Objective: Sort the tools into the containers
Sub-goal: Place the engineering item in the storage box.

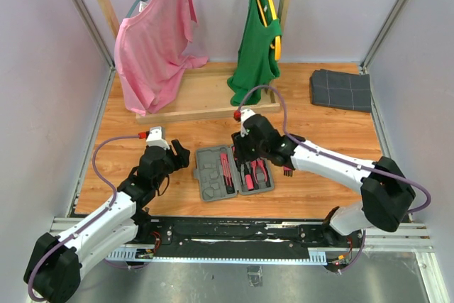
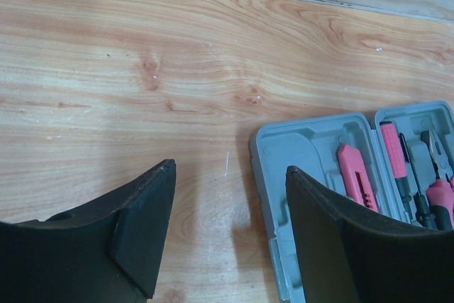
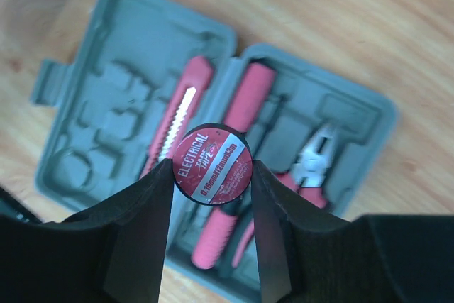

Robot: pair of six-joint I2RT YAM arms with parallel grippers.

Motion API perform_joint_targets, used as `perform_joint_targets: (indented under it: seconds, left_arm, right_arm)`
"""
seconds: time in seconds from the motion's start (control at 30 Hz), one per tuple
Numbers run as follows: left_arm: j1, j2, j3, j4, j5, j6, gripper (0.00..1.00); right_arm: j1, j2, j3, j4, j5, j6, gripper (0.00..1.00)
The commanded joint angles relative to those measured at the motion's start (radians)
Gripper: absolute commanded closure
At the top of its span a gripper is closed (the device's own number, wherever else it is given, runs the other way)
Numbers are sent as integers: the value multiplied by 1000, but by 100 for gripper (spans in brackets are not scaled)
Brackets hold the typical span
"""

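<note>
Wooden tabletop (image 2: 142, 47) below, a small red tape roll (image 3: 211, 164) sits pinched in the right gripper (image 3: 213, 179), over the open grey case (image 3: 106, 47). Knife (image 3: 181, 115), screwdriver (image 3: 245, 101) and pliers (image 3: 312, 164) already lie in recesses; the left half's other recesses look unfilled. Beside the case, the left gripper (image 2: 228, 175) hangs spread, holding nothing.

Grey tool case (image 3: 106, 47); pink knife (image 3: 177, 115); red tape roll (image 3: 211, 164), white band.
</note>
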Motion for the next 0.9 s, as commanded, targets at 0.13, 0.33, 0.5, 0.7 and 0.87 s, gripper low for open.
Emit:
perform_joint_targets:
  seconds: [0.13,0.33,0.5,0.7,0.87]
  left_arm:
    - [6,1,6,26,-20,7,33]
    - [6,-4,6,18,-37,-1,33]
    - [6,-4,6,17,-39,-2,33]
    - [6,-4,6,17,-37,-2,33]
    - [6,-5,6,17,-37,-2,33]
  right_arm:
    - [202,71,52,21,-33,42,57]
    - [285,130,68,44,-67,65,57]
    - [332,167,72,53,-89,76,57]
    - [345,223,94,73,-119,88,56]
    - [364,268,119,70,-127,80,55]
